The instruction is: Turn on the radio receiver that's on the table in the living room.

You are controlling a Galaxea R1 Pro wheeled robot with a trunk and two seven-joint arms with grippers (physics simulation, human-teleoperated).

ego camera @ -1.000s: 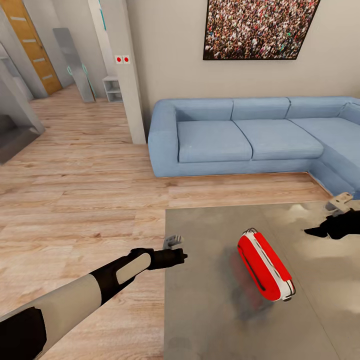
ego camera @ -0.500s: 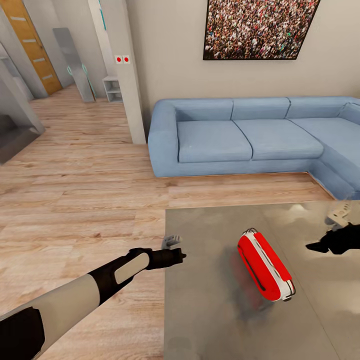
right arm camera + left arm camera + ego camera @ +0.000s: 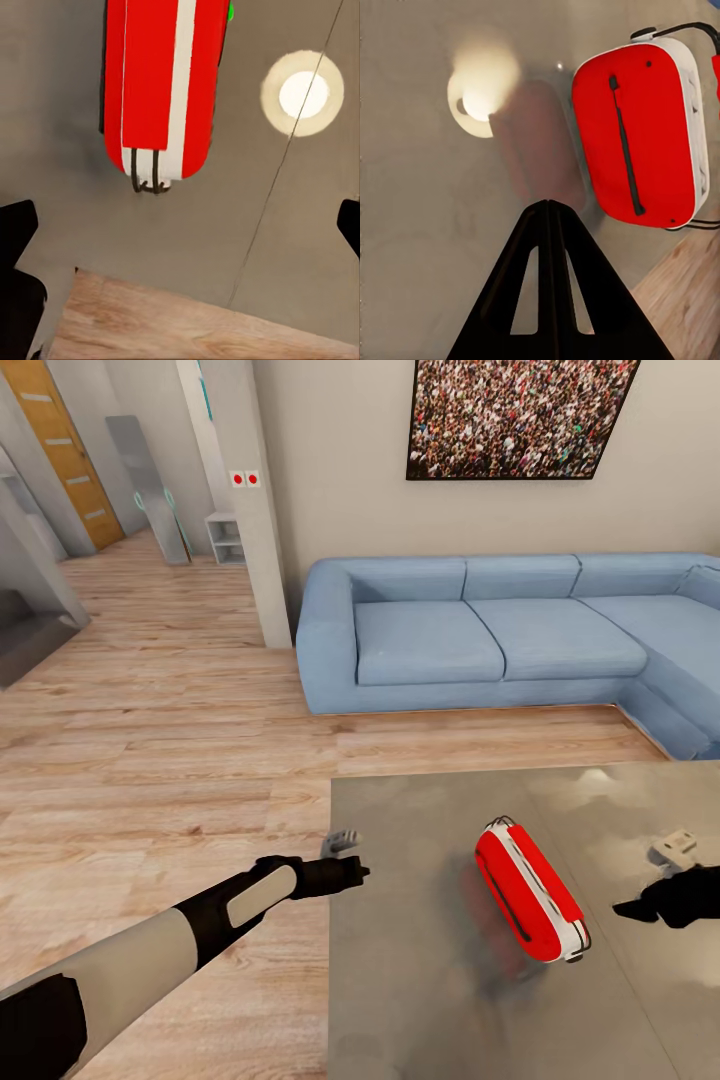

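The radio [image 3: 530,905] stands on edge on the glossy grey surface [image 3: 420,980], between both arms. It looks light, stiff and easy to tip, so I would press its dial gently, not grip its thin handle. The left pincer [image 3: 549,217] is together; the right pincer [image 3: 180,225] is wide apart. The blue sofa [image 3: 500,630] is well apart; nothing blocks the way.

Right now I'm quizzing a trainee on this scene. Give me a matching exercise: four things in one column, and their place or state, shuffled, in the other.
Things:
1. radio
2. left gripper
3. right gripper
4. sofa

Places or states:
A. fingers wide apart
B. beyond the table, against the wall
C. fingers pressed together
D. on the table, between the arms

Pairs: 1-D, 2-C, 3-A, 4-B
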